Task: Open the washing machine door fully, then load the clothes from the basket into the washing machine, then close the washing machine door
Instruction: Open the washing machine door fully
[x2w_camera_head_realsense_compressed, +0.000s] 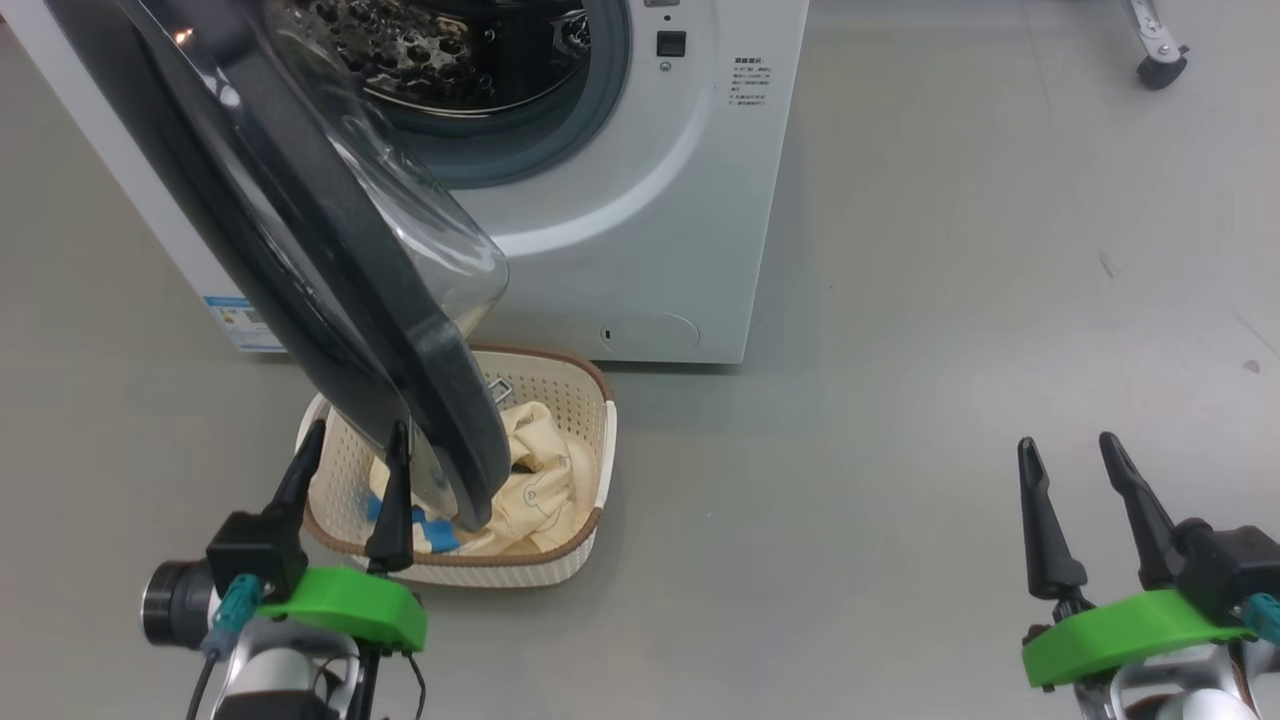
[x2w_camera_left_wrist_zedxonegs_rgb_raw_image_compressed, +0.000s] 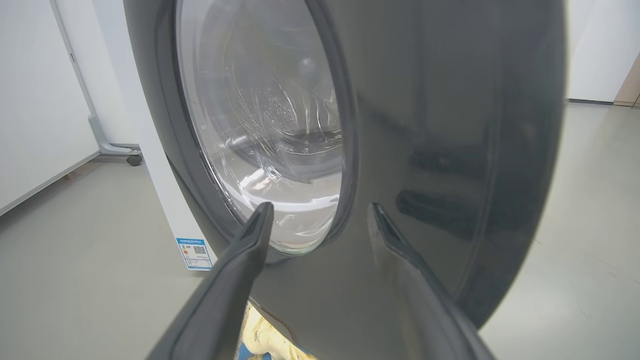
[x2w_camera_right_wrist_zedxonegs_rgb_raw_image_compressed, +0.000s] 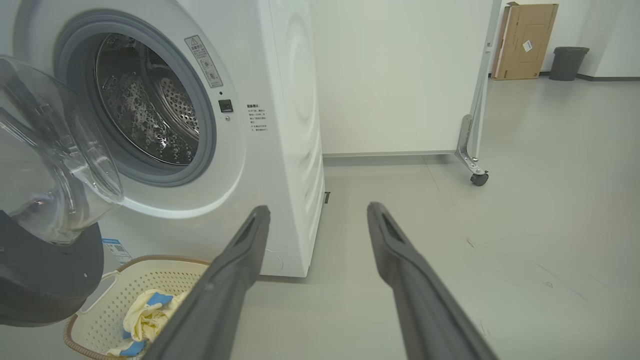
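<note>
- A big white front-loading washing machine (x2w_camera_head_realsense_compressed: 640, 200) stands on a grey floor (x2w_camera_head_realsense_compressed: 900, 400); its grey-gasketed porthole shows a perforated steel drum (x2w_camera_head_realsense_compressed: 440, 50)
- The large round washing machine door (x2w_camera_head_realsense_compressed: 300, 250), wide glossy black rim around a bulging clear glass bowl, stands only part open, swung out on the robot's left, its lower edge hanging over the basket
- A small cream plastic basket with perforated sides and a brown rim (x2w_camera_head_realsense_compressed: 605, 420) sits on the floor just in front of the machine, holding pale cream-yellow clothes with blue patches (x2w_camera_head_realsense_compressed: 540, 480), partly hidden behind the door
- The left gripper (x2w_camera_head_realsense_compressed: 357, 430) has its two dark fingers spread and holds nothing; the left wrist view shows them aimed at the door's outer face, very near it, and contact cannot be told
- The right gripper (x2w_camera_head_realsense_compressed: 1067, 440) hovers well apart to the right above bare floor, fingers spread and empty
- Judged stage: the opening step is unfinished, and no clothes are loaded
- Risk: the fingers could skid across the glossy, curved rim and the door might not open fully
- Risk: reaching for the clothes now could knock an arm against the overhanging door, since it covers much of the basket
- Risk: a sideways knock could shove the light basket away from the porthole
</note>
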